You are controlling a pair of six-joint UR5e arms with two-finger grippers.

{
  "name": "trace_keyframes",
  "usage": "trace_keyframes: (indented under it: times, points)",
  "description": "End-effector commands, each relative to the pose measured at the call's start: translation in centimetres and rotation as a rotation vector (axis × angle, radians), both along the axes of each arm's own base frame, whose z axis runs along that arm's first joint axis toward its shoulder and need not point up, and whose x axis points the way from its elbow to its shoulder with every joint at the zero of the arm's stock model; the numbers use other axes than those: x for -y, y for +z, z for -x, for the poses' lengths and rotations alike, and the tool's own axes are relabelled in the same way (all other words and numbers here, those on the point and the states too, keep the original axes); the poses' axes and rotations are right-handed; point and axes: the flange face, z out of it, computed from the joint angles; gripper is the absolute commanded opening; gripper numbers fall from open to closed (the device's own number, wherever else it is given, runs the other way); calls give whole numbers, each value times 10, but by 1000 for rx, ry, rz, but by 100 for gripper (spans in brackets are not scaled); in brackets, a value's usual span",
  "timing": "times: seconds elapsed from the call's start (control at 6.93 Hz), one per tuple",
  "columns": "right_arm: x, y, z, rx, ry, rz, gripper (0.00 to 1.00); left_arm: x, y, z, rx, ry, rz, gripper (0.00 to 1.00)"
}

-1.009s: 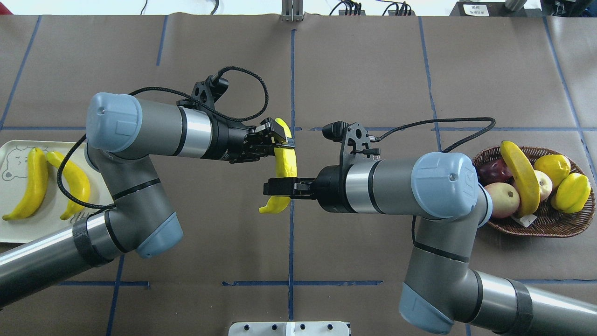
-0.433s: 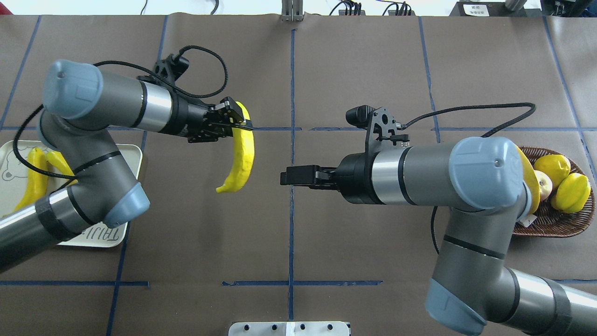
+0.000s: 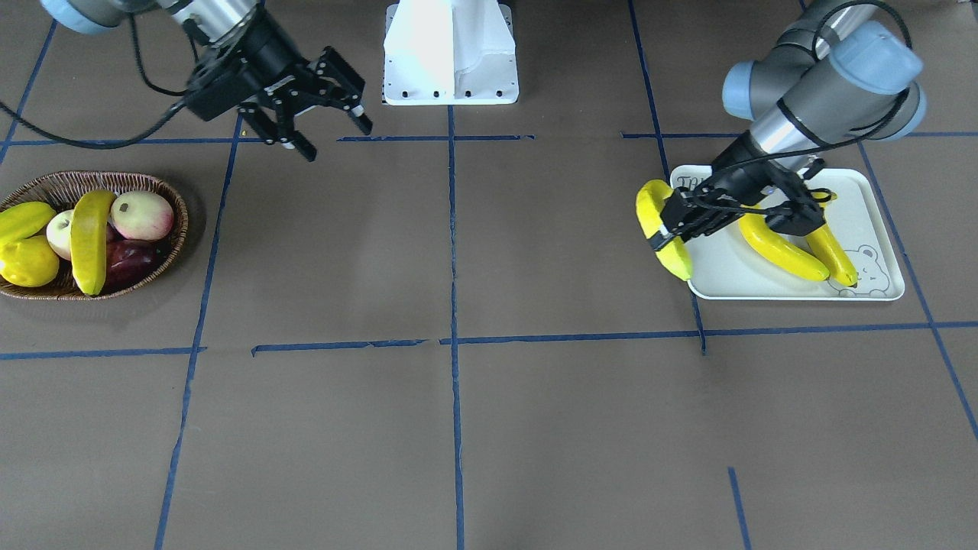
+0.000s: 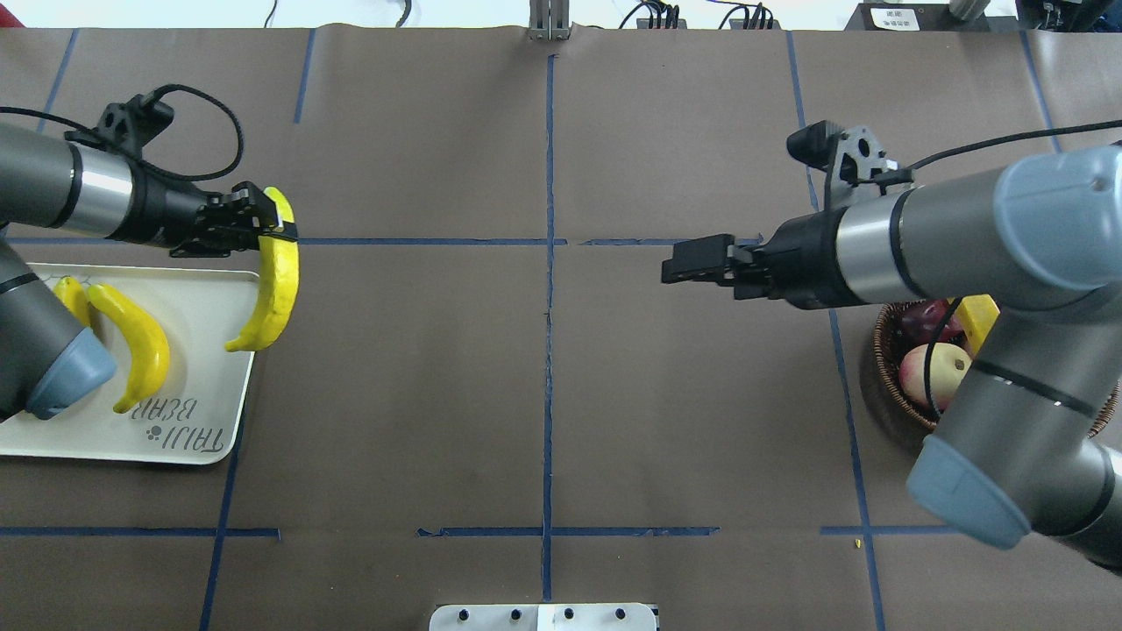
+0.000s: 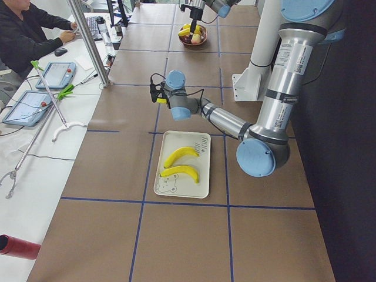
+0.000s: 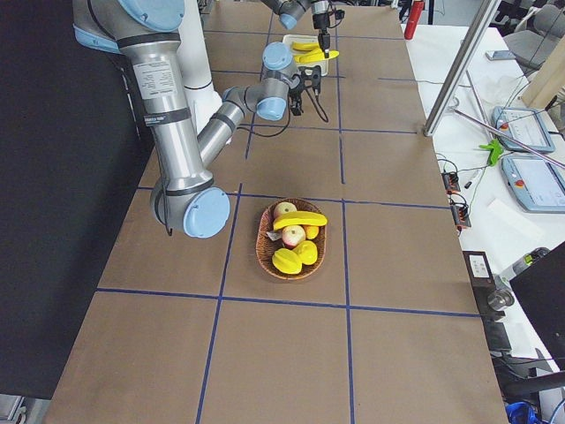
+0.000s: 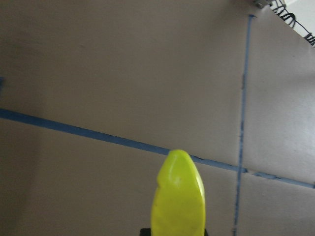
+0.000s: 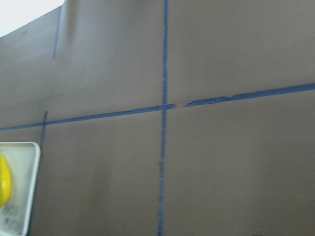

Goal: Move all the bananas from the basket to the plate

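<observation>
My left gripper [image 4: 272,226] is shut on the top end of a banana [image 4: 276,280], which hangs over the right edge of the plate [image 4: 202,307]. The front view shows the same banana [image 3: 663,229] in that gripper [image 3: 672,221] at the plate's [image 3: 733,279] edge. Two bananas [image 4: 140,346] [image 4: 72,298] lie on the plate. My right gripper [image 4: 671,263] is open and empty, left of the basket [image 4: 885,368], and also shows in the front view [image 3: 332,137]. One banana [image 3: 89,237] lies across the fruit in the basket [image 3: 92,177].
The basket also holds apples [image 3: 141,214], a dark red fruit [image 3: 130,260], a lemon [image 3: 27,263] and a yellow-green pointed fruit [image 3: 23,220]. My right arm hides much of the basket from overhead. The white robot base [image 3: 451,53] stands at the table's edge.
My left gripper has carried the banana left from the table's middle to the plate's edge. My right gripper has drawn back right, away from the banana, towards the basket.
</observation>
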Motion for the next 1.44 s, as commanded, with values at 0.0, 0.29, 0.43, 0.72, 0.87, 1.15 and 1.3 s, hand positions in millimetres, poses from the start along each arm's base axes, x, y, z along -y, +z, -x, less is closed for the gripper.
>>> trace_keyframes:
  times: [0.0,0.29,0.43,0.72,0.87,1.15,1.3]
  points:
    - [33,53,-60,-183,-63,-27,99,-37,83,35,115,17,59,0]
    - [42,77,-74,-263,-88,-59,99,-53,118,37,187,-4,86,1]
    - [46,84,-79,-274,-81,-51,99,-53,120,33,208,-5,101,76]
    - [48,96,-90,-294,-79,-57,99,-51,107,29,189,6,87,99]
    - [47,113,-100,-324,-92,-69,99,-52,103,29,182,9,81,99]
    - [30,186,-147,-438,-156,-109,99,-50,92,29,149,39,83,99]
    - [18,212,-155,-465,-171,-68,99,-50,90,29,147,39,81,99]
